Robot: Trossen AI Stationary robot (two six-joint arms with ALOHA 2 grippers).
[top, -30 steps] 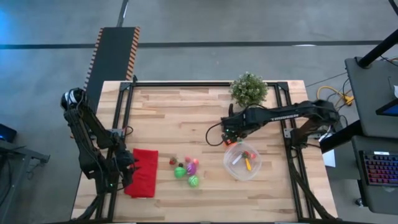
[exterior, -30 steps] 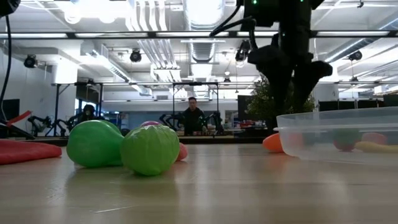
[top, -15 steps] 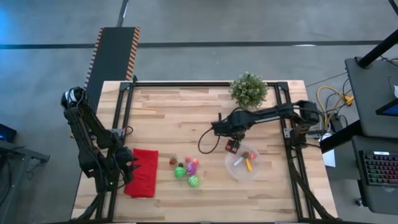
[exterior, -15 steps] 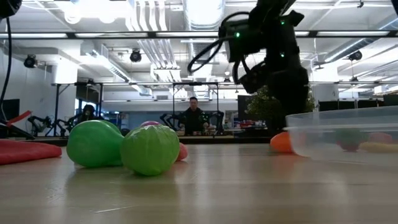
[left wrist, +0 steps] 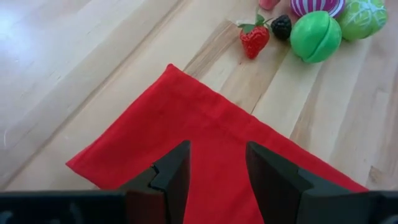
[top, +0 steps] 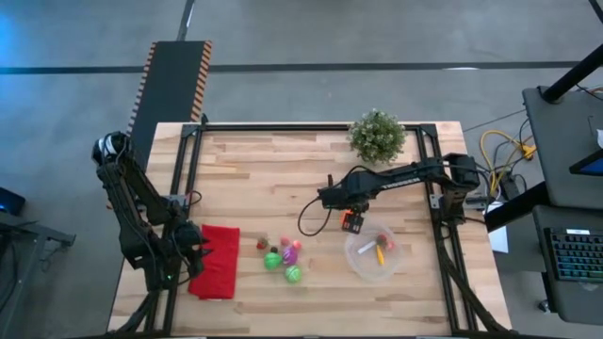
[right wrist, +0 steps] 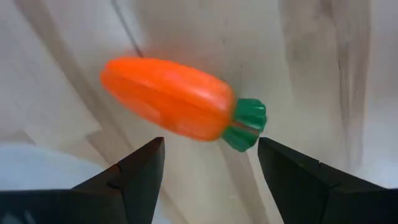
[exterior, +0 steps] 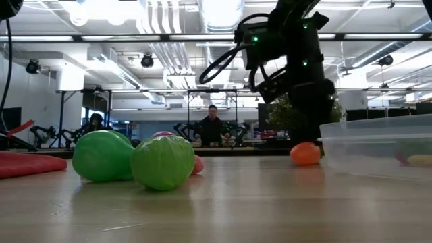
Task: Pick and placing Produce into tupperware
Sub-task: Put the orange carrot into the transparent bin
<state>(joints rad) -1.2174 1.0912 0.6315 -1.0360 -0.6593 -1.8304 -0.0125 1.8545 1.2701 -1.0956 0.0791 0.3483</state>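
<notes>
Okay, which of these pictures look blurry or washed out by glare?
Right wrist view: the carrot is soft, the wood around it pale and smeared. Low view: ceiling lights blow out; the green pieces are crisp. Left wrist view: the red cloth is sharp.

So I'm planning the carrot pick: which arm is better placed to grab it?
The right. Its open gripper hangs directly over the orange carrot, which lies on the table beside the tupperware. The left gripper sits open over the red cloth at the far side.
</notes>
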